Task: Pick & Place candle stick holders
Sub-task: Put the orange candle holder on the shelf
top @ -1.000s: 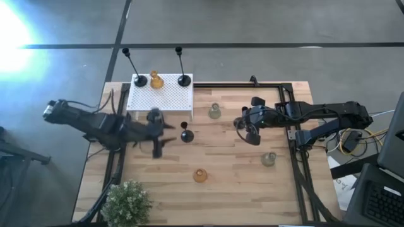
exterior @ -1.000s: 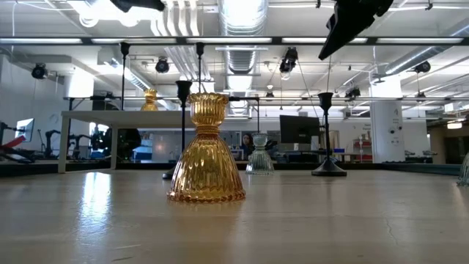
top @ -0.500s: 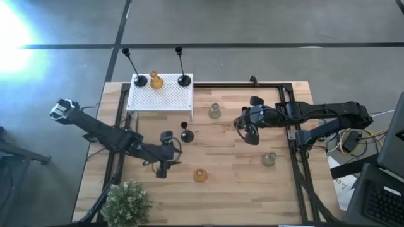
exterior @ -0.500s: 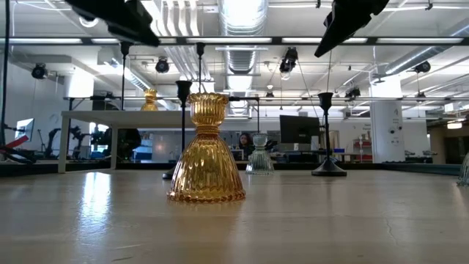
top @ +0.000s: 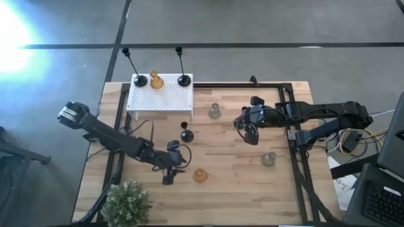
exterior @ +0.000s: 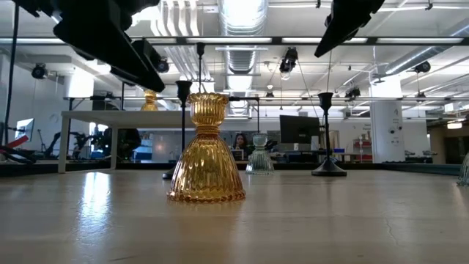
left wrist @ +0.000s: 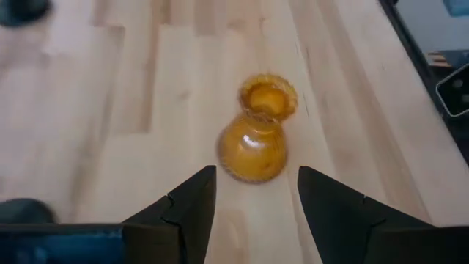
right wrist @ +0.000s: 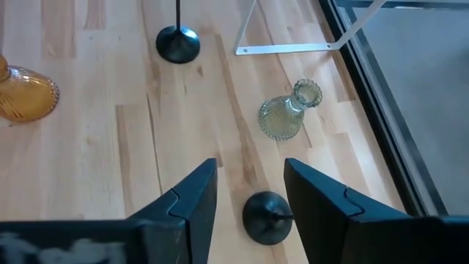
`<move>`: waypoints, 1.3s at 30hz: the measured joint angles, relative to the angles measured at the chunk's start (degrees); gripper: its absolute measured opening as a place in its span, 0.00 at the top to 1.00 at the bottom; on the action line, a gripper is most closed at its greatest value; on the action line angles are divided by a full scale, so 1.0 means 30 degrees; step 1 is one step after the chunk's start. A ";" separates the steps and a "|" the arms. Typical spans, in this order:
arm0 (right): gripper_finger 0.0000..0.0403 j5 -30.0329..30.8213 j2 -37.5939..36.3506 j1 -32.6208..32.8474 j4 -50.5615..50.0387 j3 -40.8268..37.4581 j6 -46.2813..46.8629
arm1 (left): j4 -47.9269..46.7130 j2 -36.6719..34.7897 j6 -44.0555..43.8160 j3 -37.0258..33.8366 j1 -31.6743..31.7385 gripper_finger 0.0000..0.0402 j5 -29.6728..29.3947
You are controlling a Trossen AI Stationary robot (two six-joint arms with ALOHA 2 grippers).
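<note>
Three holders stand on the white perforated box (top: 161,96); both grippers' jaws stand apart, empty.

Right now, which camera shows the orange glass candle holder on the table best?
The low view: the amber holder stands upright, close and whole. The left wrist view shows it from above, the high view tiny, the right wrist view cut off at the left border.

Pale wooden table (top: 227,189) bearing white perforated box (top: 160,98), potted plant (top: 127,203), scattered candle stick holders (top: 200,175).
</note>
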 joint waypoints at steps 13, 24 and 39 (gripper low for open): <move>0.57 0.0005 -0.0002 0.0000 0.0260 0.0000 -0.0195 | 0.2299 0.3597 -0.0927 -0.0007 0.1205 0.25 0.0876; 0.60 0.0057 -0.0002 0.0000 0.0392 0.0000 -0.1025 | 0.5932 0.4861 0.1210 -0.0007 0.1520 0.22 0.2935; 0.66 0.0180 -0.0546 -0.0066 0.4505 0.0004 -0.2286 | 0.9310 0.6620 0.1902 -0.0007 0.2228 0.22 0.4010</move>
